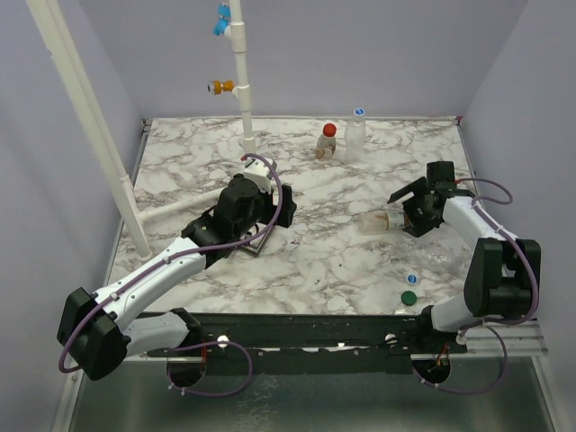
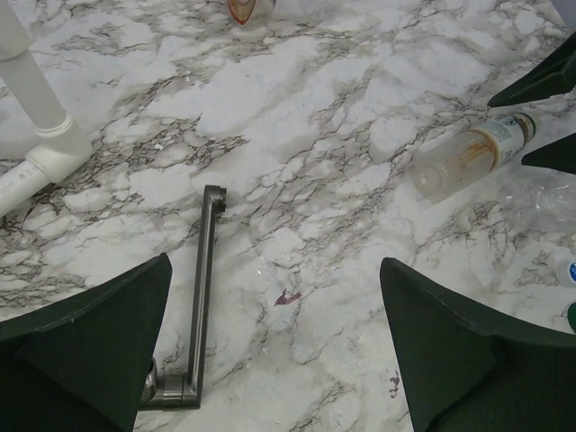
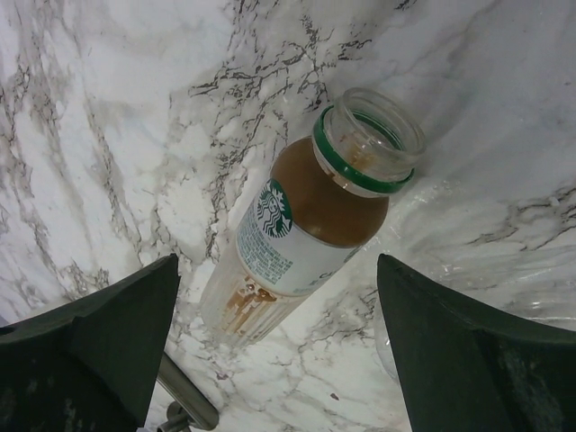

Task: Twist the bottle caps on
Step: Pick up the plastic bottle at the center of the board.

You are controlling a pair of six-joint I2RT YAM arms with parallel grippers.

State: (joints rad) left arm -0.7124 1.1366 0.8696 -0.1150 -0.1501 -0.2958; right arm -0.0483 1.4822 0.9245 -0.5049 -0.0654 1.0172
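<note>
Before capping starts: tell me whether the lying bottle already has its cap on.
No: the lying bottle shows an open mouth, with only a green ring around its neck.

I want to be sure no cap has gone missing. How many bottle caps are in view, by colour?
Red round plastic cap: 1
Green round plastic cap: 1
White-and-blue round plastic caps: 2
Total: 4
</note>
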